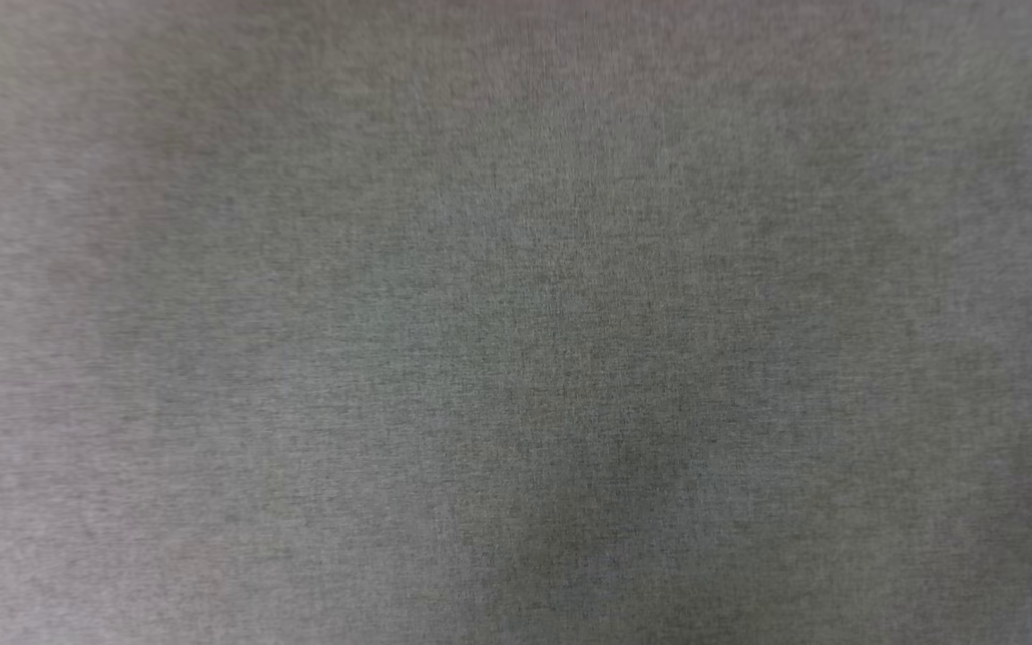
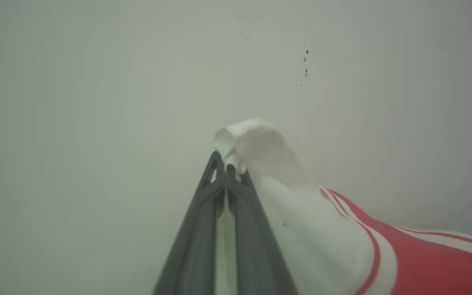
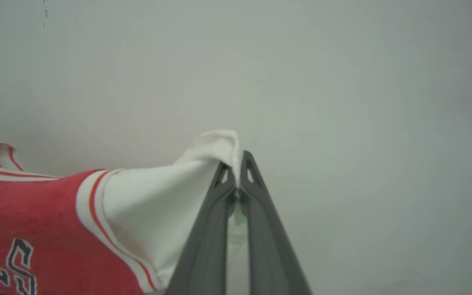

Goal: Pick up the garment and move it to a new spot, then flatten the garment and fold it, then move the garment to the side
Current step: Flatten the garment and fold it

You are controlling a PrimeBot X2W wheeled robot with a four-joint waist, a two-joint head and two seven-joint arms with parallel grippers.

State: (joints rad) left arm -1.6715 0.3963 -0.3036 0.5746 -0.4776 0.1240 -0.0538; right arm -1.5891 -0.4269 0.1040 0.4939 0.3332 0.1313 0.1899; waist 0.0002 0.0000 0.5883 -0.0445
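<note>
The garment [image 2: 416, 254] is a red jersey shirt with white sleeves and red-and-white trim. In the left wrist view my left gripper [image 2: 224, 164] is shut on the bunched white sleeve cloth [image 2: 260, 147], which pokes out past the fingertips. In the right wrist view my right gripper [image 3: 236, 164] is shut on the other white sleeve [image 3: 203, 159]. The garment's red body [image 3: 35, 213] stretches away to that view's left, with black lettering outlined in white at the bottom left. The cloth hangs slack between the two grippers, in front of a pale surface.
A plain pale surface [image 3: 342, 102] lies behind both grippers, with a few small dark specks [image 2: 305, 65]. The head view holds a blurred grey, cloth-like surface [image 1: 516, 322] with a faint weave.
</note>
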